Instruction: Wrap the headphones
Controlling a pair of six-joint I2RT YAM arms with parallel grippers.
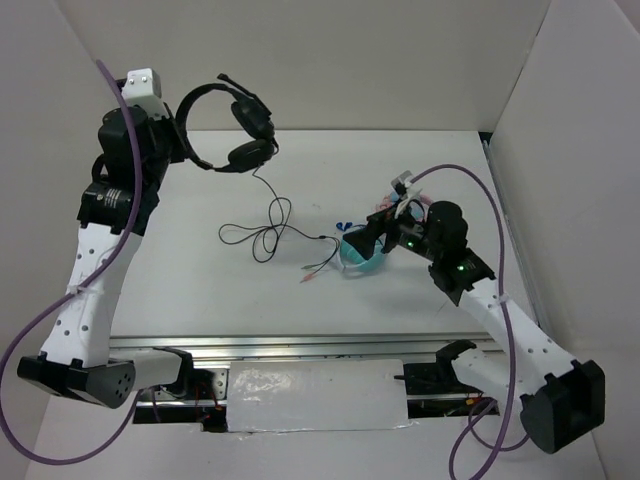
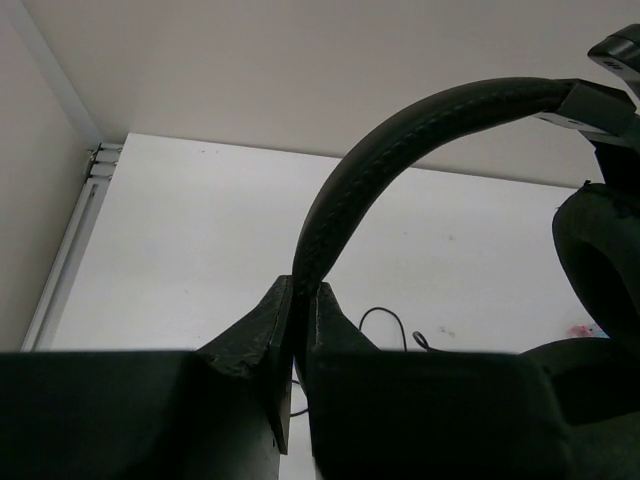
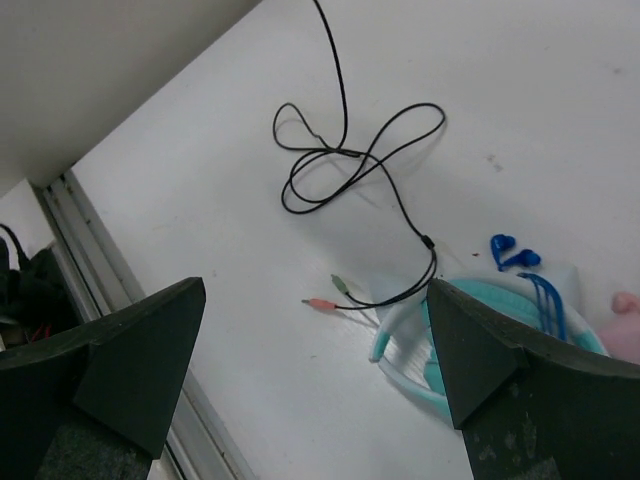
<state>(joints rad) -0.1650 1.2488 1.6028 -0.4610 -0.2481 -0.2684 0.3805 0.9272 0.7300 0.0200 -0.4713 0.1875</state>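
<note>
Nearest us, lower right of centre in the top view, the right gripper hangs with its jaws wide apart and nothing in them; just under it the cable's plugs, one pink, one green, lie on the table beside the teal headphones; the cable may cross the teal band there, but we can't tell from the wrist view.

Mid-frame, the cable sits in loose overlapping loops on the table, then runs up toward the top of the frame.

Farthest, upper left of the top view, the headphones are lifted off the table; the left gripper is clamped on the padded headband, with both earcups hanging to the right of the fingers and the cable dropping from the lower cup.

We judge the headset light, with a springy, stiff band and soft cups, so the band is the right hold and looks secure. The cable we judge thin, limp and slippery, prone to snagging in its own loops; best pinched near the plug end, which is directly below the open right fingers, well apart from the held headset.
</note>
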